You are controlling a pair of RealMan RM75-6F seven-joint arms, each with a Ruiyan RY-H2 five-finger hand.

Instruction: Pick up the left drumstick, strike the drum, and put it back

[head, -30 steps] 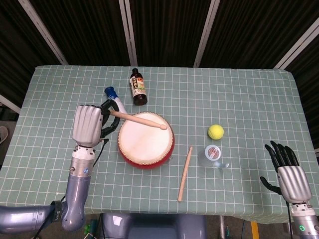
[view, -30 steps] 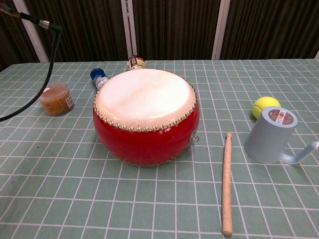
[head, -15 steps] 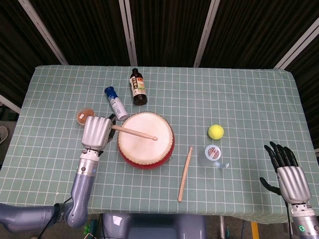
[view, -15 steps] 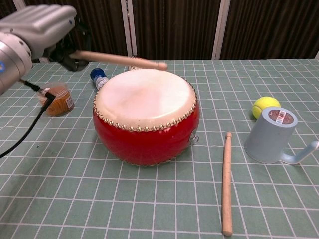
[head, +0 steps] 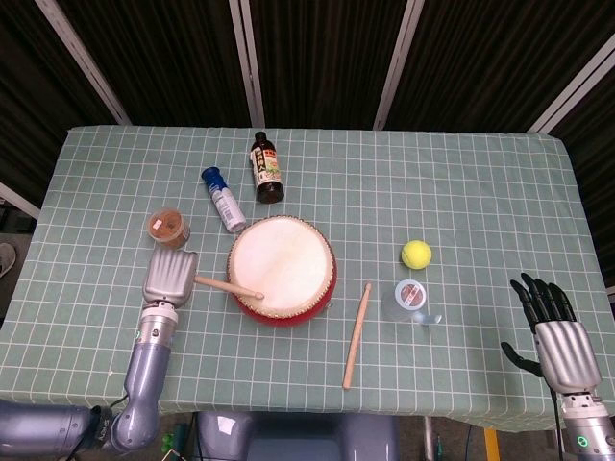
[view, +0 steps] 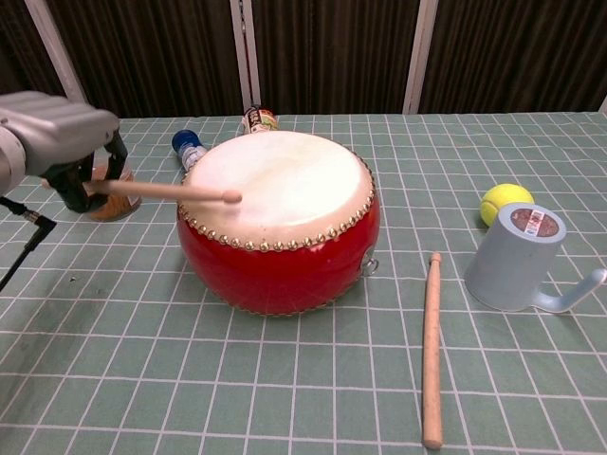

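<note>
Holding the pale wooden drumstick (view: 163, 191) in my left hand (head: 170, 277), fingers clamped round its butt end. Stick runs roughly level, pointing right, with the rounded tip over the left part of the red-bodied drum with the cream skin (head: 282, 271). In chest view the tip sits in from the near-left rim; can't tell if it touches the skin or hangs just above. Hand is left of the drum, just near of the small round tub of orange-brown contents (head: 167, 227).

Step in hand, as I judge it: the strike, or the tail of it. Stick is low and over the drumhead, not set down. Put-back not yet done.

Next move calls for: if the hit counts, swing the stick off the drum to the left, lower it flat onto the green checked tablecloth (head: 461, 182) left of the drum, then loosen the grip. Need to avoid the tub and the blue-capped white tube (head: 223, 200) lying far-left of the drum.

My right hand (head: 555, 331) is at the near-right corner, fingers spread apart, holding nothing. Second wooden drumstick (head: 356, 334) lies on the cloth right of the drum, untouched, beside the pale blue handled cup (view: 518, 258) and yellow tennis ball (head: 415, 254). Dark glass bottle (head: 267, 170) lies far of the drum.
</note>
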